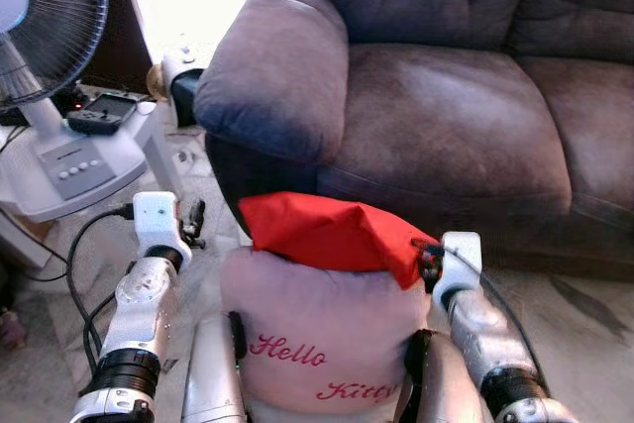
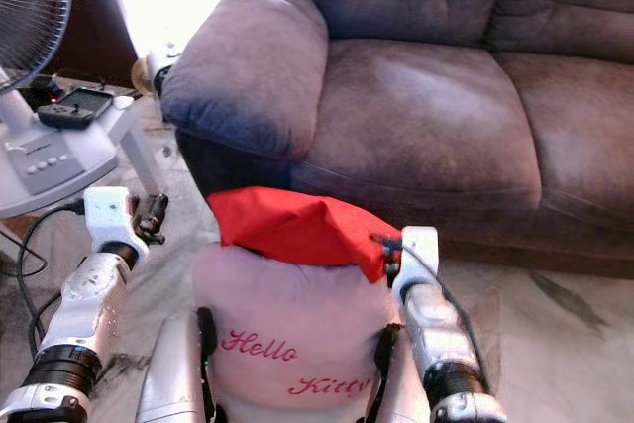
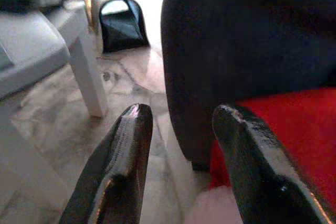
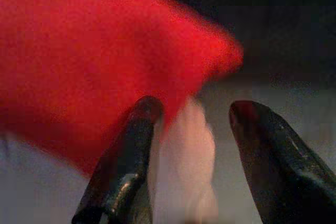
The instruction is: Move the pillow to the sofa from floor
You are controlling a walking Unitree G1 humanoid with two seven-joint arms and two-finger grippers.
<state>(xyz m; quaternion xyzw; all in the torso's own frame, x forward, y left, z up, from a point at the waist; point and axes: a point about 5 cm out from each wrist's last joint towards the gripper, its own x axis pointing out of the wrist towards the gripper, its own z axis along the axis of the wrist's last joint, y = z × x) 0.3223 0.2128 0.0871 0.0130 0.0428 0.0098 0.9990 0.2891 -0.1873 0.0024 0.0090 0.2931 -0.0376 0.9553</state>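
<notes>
Indoors, marble floor [image 1: 584,324], brown sofa [image 1: 446,116], fan [image 1: 45,17]

"Hello Kitty" in red script on pink pillow [image 1: 317,339], no other legible txt

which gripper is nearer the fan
Left. The left gripper sits just off the fan base's side; the right gripper is across the pillow, by its red corner.

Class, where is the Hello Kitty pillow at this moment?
In the eye views the Hello Kitty pillow sits low and central between the robot's two arms, just in front of the sofa's left armrest.
</notes>
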